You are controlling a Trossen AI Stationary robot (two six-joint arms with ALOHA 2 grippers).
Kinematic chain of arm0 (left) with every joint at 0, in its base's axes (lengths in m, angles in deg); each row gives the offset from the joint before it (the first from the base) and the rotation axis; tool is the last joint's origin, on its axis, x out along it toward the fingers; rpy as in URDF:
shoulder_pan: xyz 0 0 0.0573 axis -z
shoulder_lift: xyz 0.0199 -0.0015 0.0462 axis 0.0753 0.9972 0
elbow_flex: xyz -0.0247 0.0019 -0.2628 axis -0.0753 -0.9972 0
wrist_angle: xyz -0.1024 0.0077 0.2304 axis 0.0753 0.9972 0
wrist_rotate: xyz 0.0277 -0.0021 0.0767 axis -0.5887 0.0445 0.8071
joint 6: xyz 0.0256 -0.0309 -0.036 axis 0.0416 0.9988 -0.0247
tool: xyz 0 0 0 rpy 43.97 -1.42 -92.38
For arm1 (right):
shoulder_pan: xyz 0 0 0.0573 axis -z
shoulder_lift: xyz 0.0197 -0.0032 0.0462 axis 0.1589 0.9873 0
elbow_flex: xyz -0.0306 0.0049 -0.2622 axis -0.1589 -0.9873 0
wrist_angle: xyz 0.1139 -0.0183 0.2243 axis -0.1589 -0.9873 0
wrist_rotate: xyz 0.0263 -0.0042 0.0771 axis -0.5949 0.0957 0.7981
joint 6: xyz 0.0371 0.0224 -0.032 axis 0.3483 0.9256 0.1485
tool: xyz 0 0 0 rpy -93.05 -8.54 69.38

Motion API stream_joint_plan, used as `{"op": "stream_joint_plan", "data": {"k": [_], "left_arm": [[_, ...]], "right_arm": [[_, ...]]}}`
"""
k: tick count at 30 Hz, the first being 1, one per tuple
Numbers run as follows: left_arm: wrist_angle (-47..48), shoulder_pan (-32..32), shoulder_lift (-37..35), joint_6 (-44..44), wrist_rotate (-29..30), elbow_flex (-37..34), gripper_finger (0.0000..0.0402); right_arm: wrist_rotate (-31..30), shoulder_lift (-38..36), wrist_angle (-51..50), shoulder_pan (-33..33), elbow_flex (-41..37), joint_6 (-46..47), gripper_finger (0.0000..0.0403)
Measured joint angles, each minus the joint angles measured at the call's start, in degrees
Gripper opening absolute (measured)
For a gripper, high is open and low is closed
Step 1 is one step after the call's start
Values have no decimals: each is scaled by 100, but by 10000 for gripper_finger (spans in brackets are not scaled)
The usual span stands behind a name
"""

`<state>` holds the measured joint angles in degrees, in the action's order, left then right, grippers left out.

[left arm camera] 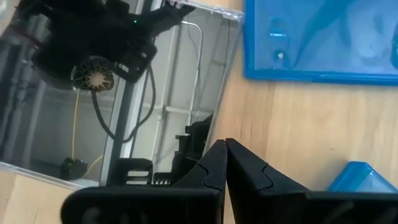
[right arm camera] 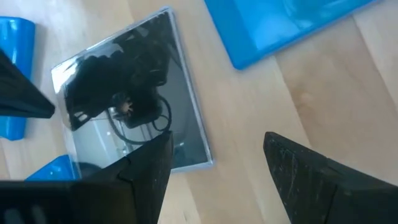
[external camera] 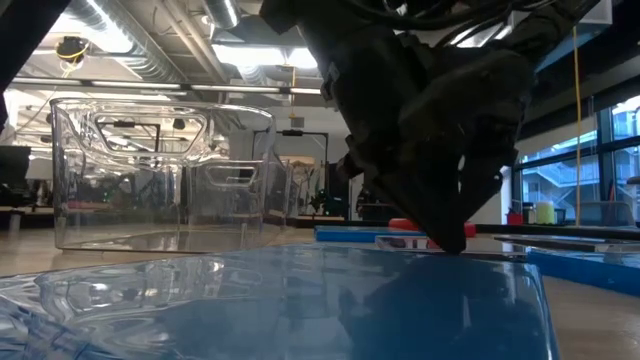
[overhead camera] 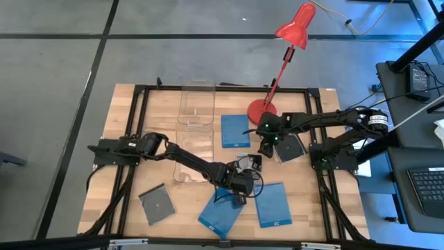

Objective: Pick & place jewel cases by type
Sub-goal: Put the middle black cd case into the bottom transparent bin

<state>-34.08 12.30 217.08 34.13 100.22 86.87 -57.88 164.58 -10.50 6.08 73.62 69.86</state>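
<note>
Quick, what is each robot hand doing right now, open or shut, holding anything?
Left end effector: shut, holding nothing, beside a grey jewel case.
Right end effector: open, holding nothing.

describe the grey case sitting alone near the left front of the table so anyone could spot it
Start at the clear bins on the wooden table, then go to the table's near-left corner. The grey jewel case lies there tilted, alone; its nearest neighbour is a clear bin.
</note>
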Motion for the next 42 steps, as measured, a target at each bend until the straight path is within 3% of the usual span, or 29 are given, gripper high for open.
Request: {"op": "stream_joint_plan", "data": {"k": [7,25,42], "left_arm": [[4,-29,0,-2,122,0,4],[43,-54,140,-133,-15,7,25],[46,-120,199,-108,-205,17,21]], "right_arm": [[241,78,178,0,0,-113,255],[747,1145,692,9,23,-522,255],[2367,1282,605,170,-11,-729,255]]}}
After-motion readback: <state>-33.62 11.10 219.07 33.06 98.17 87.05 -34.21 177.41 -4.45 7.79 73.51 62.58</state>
